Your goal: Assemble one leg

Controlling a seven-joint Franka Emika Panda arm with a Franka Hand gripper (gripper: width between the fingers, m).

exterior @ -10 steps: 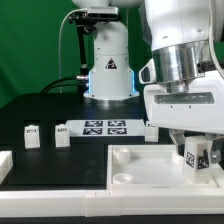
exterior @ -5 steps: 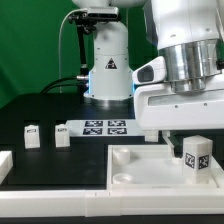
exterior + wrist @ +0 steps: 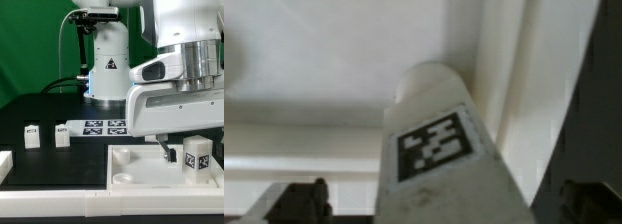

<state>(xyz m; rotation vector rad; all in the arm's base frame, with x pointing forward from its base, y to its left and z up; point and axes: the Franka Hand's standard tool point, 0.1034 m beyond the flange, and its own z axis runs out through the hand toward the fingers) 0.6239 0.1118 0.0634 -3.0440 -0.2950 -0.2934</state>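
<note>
One leg (image 3: 197, 155), a white block with a marker tag, stands upright in the corner of the large white slab (image 3: 130, 172) at the exterior view's right. My gripper (image 3: 188, 149) hangs just above and around it, jaws apart. One dark finger (image 3: 166, 150) shows beside the leg. In the wrist view the leg (image 3: 441, 140) rises between the two fingertips (image 3: 295, 202) with a gap on each side, so my gripper (image 3: 441, 208) is open and not clamping it. Two more legs (image 3: 31, 135) (image 3: 62, 134) stand on the black table at the left.
The marker board (image 3: 105, 127) lies behind the slab, in front of the arm's base (image 3: 108, 72). Another white part (image 3: 4, 165) sits at the exterior view's left edge. The slab's raised rim runs along the front.
The gripper has let go of the leg in the slab. The leg stays standing where it was.
</note>
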